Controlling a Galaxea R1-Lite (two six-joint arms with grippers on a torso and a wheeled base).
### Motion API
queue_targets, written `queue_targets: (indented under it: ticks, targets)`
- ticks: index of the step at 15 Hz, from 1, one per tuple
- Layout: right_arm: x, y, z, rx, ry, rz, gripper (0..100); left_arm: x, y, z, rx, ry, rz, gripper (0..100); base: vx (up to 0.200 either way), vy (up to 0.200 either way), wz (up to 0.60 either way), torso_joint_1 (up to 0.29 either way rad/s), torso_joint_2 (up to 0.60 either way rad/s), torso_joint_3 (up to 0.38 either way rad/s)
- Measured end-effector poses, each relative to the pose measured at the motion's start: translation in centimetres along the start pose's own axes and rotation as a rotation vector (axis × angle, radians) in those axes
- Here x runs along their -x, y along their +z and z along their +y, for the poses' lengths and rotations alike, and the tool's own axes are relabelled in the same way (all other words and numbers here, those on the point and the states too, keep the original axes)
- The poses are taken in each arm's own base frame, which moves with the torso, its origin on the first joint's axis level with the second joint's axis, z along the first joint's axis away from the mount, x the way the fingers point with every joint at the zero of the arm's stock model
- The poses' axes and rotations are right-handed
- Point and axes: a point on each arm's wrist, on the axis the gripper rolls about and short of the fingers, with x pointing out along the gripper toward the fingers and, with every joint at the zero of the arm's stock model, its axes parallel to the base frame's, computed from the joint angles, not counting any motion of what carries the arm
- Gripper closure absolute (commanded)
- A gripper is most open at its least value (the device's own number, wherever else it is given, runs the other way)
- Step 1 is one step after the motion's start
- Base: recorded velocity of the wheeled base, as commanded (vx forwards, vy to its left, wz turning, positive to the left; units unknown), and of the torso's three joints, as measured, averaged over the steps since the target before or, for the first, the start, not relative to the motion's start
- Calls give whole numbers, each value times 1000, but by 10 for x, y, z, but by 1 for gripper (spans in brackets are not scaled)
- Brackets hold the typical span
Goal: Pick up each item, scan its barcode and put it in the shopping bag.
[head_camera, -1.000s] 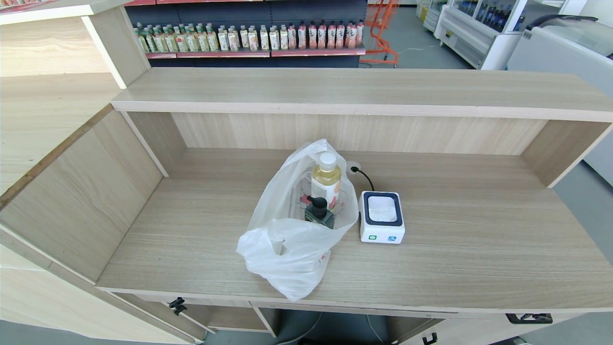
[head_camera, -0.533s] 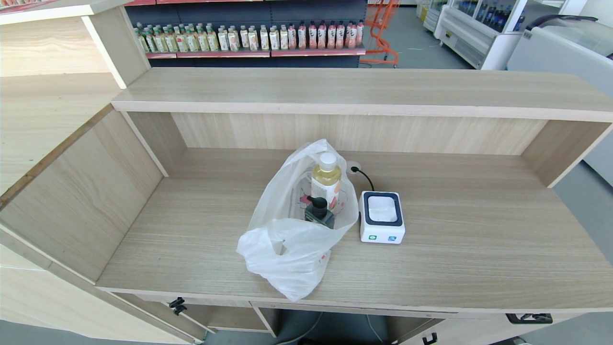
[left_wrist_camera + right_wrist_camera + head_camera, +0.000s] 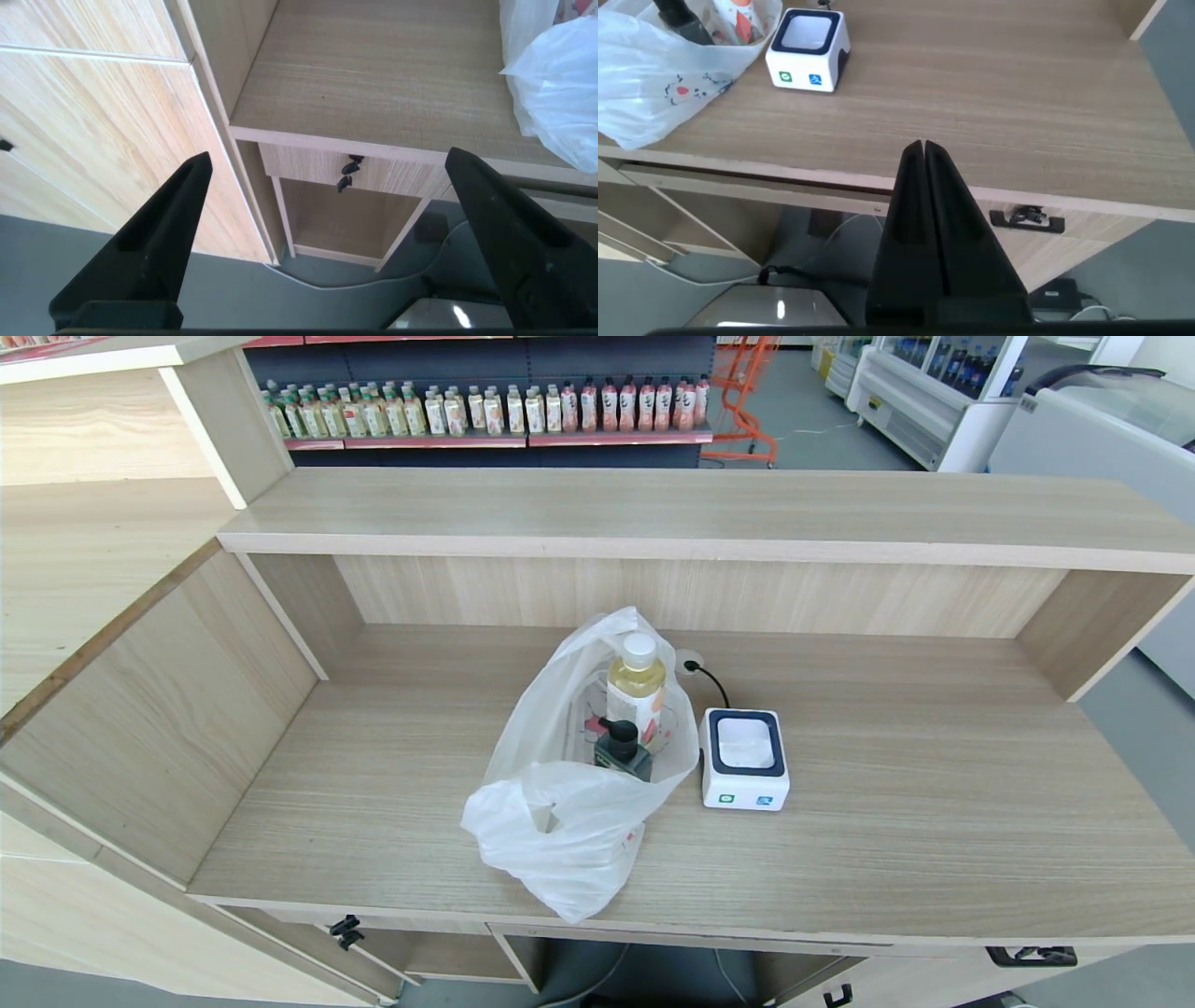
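A wooden counter (image 3: 934, 821) has a raised ledge (image 3: 709, 509) along its far edge. Beyond stand a shelf of bottled drinks (image 3: 485, 411), an orange rack (image 3: 744, 406) and chest freezers (image 3: 934, 401).

Head above, wrists low (shared bag (image 3: 560, 840))

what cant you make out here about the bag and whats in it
- Head view: the bases of the yellow drink bottle and the dark pump bottle, hidden by the shopping bag.
- Head view: the reddish item behind the bag's film, too veiled to identify.
- Right wrist view: the bag's contents, cut off by the picture edge.
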Motion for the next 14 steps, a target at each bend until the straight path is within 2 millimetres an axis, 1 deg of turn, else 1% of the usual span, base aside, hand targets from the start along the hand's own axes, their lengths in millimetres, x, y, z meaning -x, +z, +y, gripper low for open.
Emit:
queue_targets:
  ticks: [1, 5, 14]
  targets:
    - [0, 0, 0, 0, 0, 0, 100, 0, 0, 0, 1, 0, 0, 0, 0, 0, 0, 0, 0, 0]
    - [0, 0, 0, 0, 0, 0, 100, 0, 0, 0, -3, 0, 0, 0, 200, 0, 0, 0, 0, 2]
    - [0, 0, 0, 0, 1, 1, 100, 0, 0, 0, -2, 0, 0, 0, 0, 0, 0, 0, 0, 0]
